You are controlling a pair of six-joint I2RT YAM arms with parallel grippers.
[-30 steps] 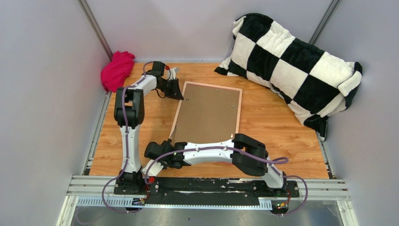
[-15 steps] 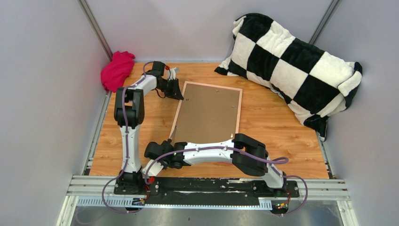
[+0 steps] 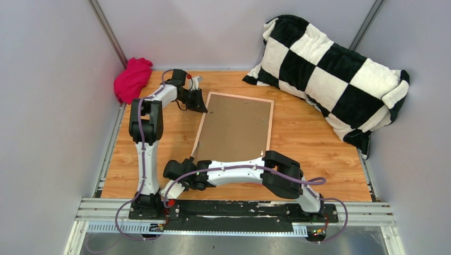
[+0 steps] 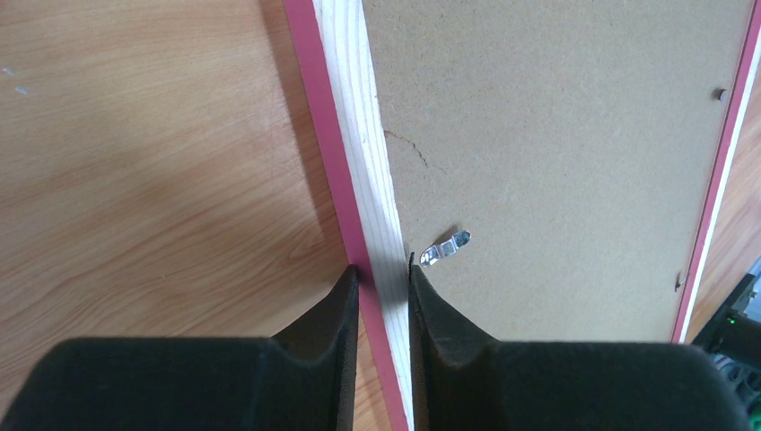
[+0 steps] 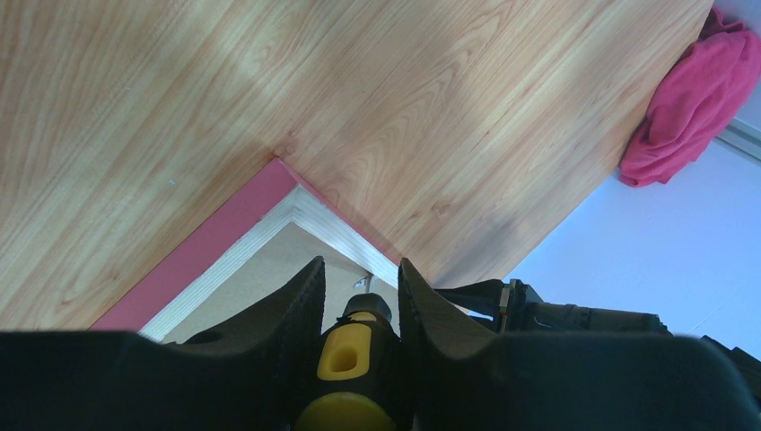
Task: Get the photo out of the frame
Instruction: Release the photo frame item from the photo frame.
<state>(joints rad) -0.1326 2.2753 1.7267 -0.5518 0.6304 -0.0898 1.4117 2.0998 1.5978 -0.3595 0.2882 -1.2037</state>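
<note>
Your frame (image 3: 234, 127) lies face down on the table (image 3: 308, 143) with its brown board up. A pink cloth (image 3: 133, 78) sits in the far left corner and a black and white checkered pillow (image 3: 330, 64) at the far right. Your left tool (image 4: 384, 274) is narrow and pinches the frame's left rail near the far corner, one finger on the pink outer edge and one on the board side, just beside a small metal clip (image 4: 446, 248). Your right tool (image 5: 357, 269) grips a black and yellow handle (image 5: 345, 359) over the frame's near left corner.
</note>
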